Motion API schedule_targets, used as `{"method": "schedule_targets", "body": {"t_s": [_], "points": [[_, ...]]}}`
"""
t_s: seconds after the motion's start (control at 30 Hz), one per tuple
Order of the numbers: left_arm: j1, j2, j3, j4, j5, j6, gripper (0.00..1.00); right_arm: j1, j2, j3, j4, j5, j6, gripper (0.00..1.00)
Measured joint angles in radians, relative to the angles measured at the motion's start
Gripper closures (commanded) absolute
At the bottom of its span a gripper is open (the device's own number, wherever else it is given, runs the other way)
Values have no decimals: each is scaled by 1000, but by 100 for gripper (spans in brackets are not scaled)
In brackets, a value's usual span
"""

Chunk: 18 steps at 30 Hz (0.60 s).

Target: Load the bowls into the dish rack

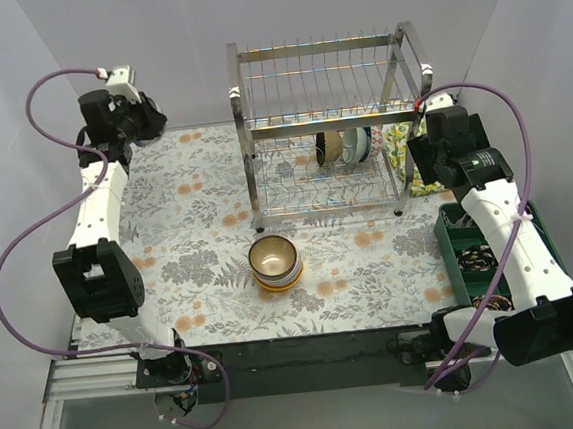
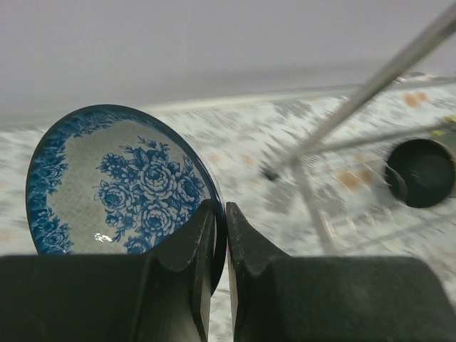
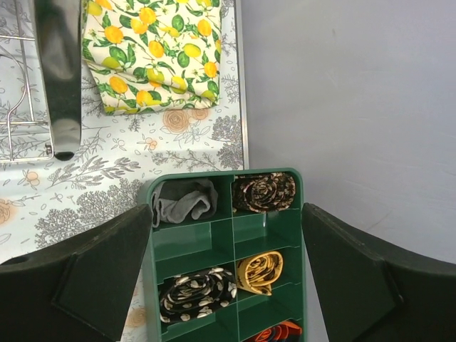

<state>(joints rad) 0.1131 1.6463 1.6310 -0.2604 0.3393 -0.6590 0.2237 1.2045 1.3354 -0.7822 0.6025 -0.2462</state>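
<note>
At the counter's far edge the dish rack is standing. Right of the rack, our right claw is gaping wide above a green compartment tray. Before the rack we are seeing stacked bowls; more bowls are leaning inside its lower tier. Left of it, our left claw is pinching the rim of a blue-patterned bowl.

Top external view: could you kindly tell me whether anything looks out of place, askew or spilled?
Nothing looks spilled or broken. The stacked bowls sit upright, and the racked bowls stand on edge in the lower tier of the dish rack. The only oddity is the green tray at right, holding rolled fabric rather than dishes.
</note>
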Motion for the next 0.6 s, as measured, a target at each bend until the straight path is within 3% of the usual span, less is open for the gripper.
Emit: {"method": "schedule_targets", "body": {"t_s": [0.1, 0.3, 0.6], "points": [[-19, 67, -66, 24, 143, -155, 100, -5, 29, 6, -1, 24, 18, 2], [-48, 129, -237, 261, 336, -467, 100, -24, 99, 51, -4, 62, 34, 4], [-100, 281, -195, 524, 456, -775, 100, -34, 132, 71, -7, 86, 37, 5]]}}
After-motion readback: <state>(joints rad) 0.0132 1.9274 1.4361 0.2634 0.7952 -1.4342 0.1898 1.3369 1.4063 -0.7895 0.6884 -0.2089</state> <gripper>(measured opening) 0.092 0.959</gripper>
